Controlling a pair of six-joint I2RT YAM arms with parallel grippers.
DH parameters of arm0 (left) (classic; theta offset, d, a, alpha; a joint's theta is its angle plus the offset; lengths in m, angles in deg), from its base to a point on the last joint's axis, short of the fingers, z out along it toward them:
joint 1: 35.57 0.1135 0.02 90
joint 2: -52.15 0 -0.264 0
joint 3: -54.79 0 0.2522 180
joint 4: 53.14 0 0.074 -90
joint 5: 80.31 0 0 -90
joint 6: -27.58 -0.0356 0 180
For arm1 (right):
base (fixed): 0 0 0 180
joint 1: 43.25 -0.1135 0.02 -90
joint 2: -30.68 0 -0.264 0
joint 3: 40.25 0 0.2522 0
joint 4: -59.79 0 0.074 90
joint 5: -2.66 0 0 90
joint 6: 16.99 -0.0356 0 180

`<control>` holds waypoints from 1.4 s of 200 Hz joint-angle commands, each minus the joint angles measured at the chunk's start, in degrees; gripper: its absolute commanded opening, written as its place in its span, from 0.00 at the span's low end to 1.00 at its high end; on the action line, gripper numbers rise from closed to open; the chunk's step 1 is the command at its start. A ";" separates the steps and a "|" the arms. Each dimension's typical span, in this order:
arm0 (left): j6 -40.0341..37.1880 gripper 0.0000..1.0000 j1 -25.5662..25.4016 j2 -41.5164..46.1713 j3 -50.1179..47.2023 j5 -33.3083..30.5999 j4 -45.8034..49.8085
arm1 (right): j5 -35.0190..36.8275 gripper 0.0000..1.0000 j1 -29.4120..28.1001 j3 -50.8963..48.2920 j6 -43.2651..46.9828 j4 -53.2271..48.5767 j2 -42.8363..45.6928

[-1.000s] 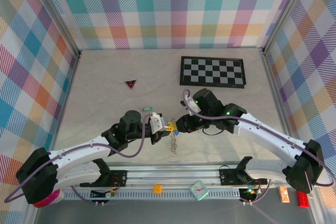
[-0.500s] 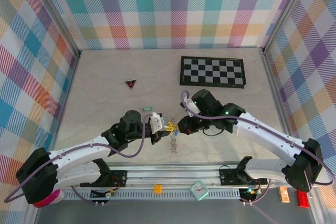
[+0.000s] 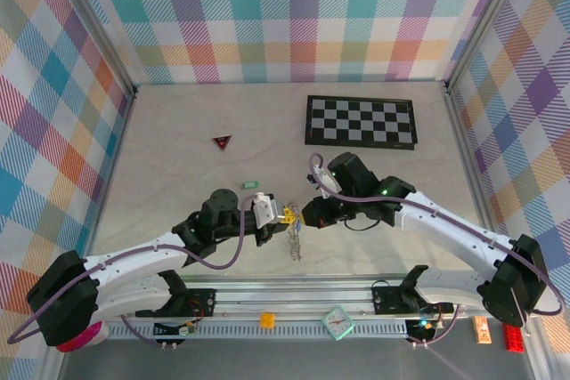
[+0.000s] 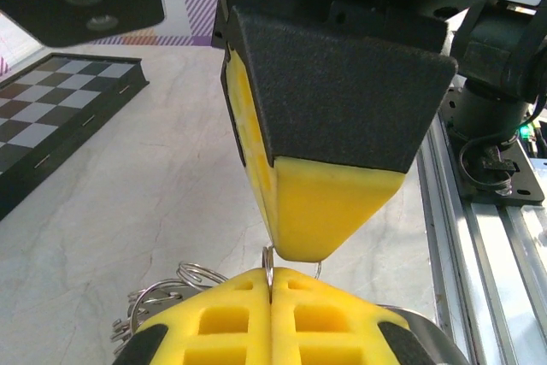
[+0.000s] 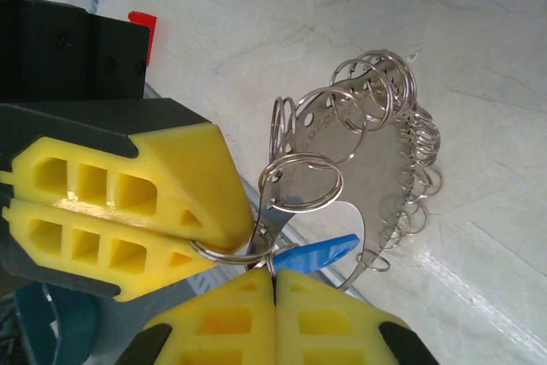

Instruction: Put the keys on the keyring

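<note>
Clenched jaws of left gripper (image 5: 226, 245) and right gripper (image 5: 273, 279) both pinch the keyring (image 5: 359, 151), blue key (image 5: 318, 253) beside them; holding 1 side firm while threading slowly seems wise.

Likely lab: plaid-walled test booth (image 3: 267, 24)

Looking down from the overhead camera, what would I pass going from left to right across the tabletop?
First the dark red triangle → mint-green key → keyring → checkerboard.
</note>
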State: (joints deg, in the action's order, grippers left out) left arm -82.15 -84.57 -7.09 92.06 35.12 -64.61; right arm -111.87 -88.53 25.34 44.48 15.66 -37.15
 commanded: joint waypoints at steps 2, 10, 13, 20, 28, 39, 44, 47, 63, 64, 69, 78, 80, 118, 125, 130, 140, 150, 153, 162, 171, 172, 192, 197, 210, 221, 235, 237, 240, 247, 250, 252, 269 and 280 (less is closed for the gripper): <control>1.09 0.00 -0.46 1.20 -0.56 2.70 -6.49 | -5.77 0.00 2.32 -2.74 -2.06 4.30 -1.11; 1.33 0.00 -0.48 0.97 -0.70 2.74 -7.18 | -7.03 0.02 2.62 -3.17 -2.10 5.03 -1.32; 1.43 0.00 -0.42 0.82 -0.73 2.78 -7.40 | -7.37 0.04 2.69 -3.23 -2.00 5.18 -1.41; 1.68 0.00 -0.40 0.49 -0.68 2.87 -7.98 | -8.24 0.06 2.76 -3.33 -1.89 5.53 -1.51; 1.92 0.00 -0.40 0.09 -0.82 3.04 -8.43 | -8.87 0.09 2.91 -3.66 -1.87 5.88 -1.51; 2.18 0.00 -0.40 -0.34 -0.87 3.20 -9.26 | -9.04 0.13 3.15 -3.93 -1.62 5.82 -1.44; 2.29 0.00 -0.46 -0.53 -0.89 3.18 -9.52 | -9.04 0.16 3.37 -4.01 -1.48 5.74 -1.36; 2.40 0.00 -0.44 -0.54 -0.84 3.22 -9.67 | -8.97 0.16 3.42 -4.06 -1.36 5.58 -1.34; 2.54 0.00 -0.41 -0.72 -1.01 3.39 -10.05 | -8.48 0.24 4.03 -4.02 -0.57 4.68 -0.71; 2.56 0.00 -0.40 -0.71 -1.01 3.35 -10.07 | -8.41 0.25 4.09 -4.02 -0.52 4.65 -0.71; 2.63 0.00 -0.43 -0.63 -1.09 3.38 -10.17 | -8.27 0.27 4.38 -3.98 -0.26 4.54 -0.35; 2.68 0.00 -0.41 -0.59 -1.18 3.33 -10.27 | -8.09 0.31 4.74 -3.87 0.42 4.36 0.38; 2.72 0.00 -0.43 -0.61 -1.20 3.31 -10.27 | -8.14 0.33 4.91 -3.85 0.65 4.36 0.52; 3.06 0.00 -0.44 -0.19 -2.01 2.96 -11.21 | -5.59 0.37 5.38 -3.27 12.32 2.81 5.99; 3.23 0.00 -0.45 -0.36 -2.21 2.96 -11.77 | -4.32 0.38 5.37 -4.03 15.06 3.45 7.79; 3.35 0.00 -0.40 -0.48 -2.30 3.02 -12.14 | -3.51 0.38 5.42 -4.92 17.46 4.54 9.18; 3.76 0.00 -0.45 -0.93 -2.58 3.21 -13.16 | -1.95 0.38 5.42 -7.78 21.86 8.13 12.22; 4.12 0.00 -0.43 -1.27 -2.67 3.67 -13.89 | -2.85 0.37 5.29 -11.21 26.94 12.87 15.30; 4.24 0.00 -0.41 -1.47 -2.65 3.74 -14.02 | -3.15 0.37 5.31 -12.25 28.58 14.46 16.17; 4.66 0.00 -0.46 -1.84 -2.60 4.25 -14.51 | -4.55 0.37 5.29 -14.95 32.66 18.85 18.54; 4.90 0.00 -0.45 -1.97 -2.50 4.81 -14.68 | -6.31 0.38 5.31 -16.76 37.43 22.05 20.27; 4.93 0.00 -0.42 -1.95 -2.50 4.85 -14.67 | -6.49 0.38 5.30 -16.90 37.81 22.30 20.41; 5.23 0.00 -0.48 -2.18 -2.42 5.68 -15.17 | -8.36 0.38 5.33 -17.46 42.97 24.01 20.92; 5.22 0.00 -0.47 -2.27 -2.41 5.89 -15.26 | -8.75 0.38 5.29 -17.26 43.65 23.86 20.41; 5.46 0.00 -0.45 -2.76 -2.32 6.34 -15.66 | -10.19 0.35 5.29 -16.86 44.39 23.87 18.97; 5.61 0.00 -0.41 -2.95 -2.27 6.64 -15.99 | -11.14 0.34 5.29 -16.85 44.62 24.45 17.74; 5.65 0.00 -0.41 -3.23 -2.32 6.89 -16.73 | -12.06 0.31 5.26 -17.19 44.79 25.68 16.33; 5.70 0.00 -0.45 -3.26 -2.26 6.95 -16.77 | -12.10 0.30 5.28 -17.27 44.75 25.95 16.15; 5.67 0.00 -0.45 -3.30 -2.27 6.99 -16.83 | -12.18 0.30 5.29 -17.41 44.71 26.35 15.89; 5.72 0.00 -0.45 -3.40 -2.24 7.25 -16.86 | -12.42 0.29 5.29 -17.56 44.63 27.24 15.38; 5.68 0.00 -0.42 -3.49 -2.24 7.37 -16.94 | -12.59 0.27 5.29 -17.66 44.62 27.59 15.14; 5.73 0.00 -0.41 -3.50 -2.22 7.42 -16.95 | -12.67 0.27 5.33 -17.58 44.62 27.76 14.98; 5.81 0.00 -0.43 -3.27 -2.24 7.48 -17.04 | -13.78 0.24 5.28 -17.56 44.62 28.70 14.08; 5.77 0.00 -0.42 -3.19 -2.33 7.36 -17.04 | -14.68 0.23 5.29 -17.48 44.62 28.96 13.55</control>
State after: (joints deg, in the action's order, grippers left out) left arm -76.77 -84.57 -10.59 89.68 40.61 -77.31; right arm -122.45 -83.37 7.90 87.14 40.90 -22.83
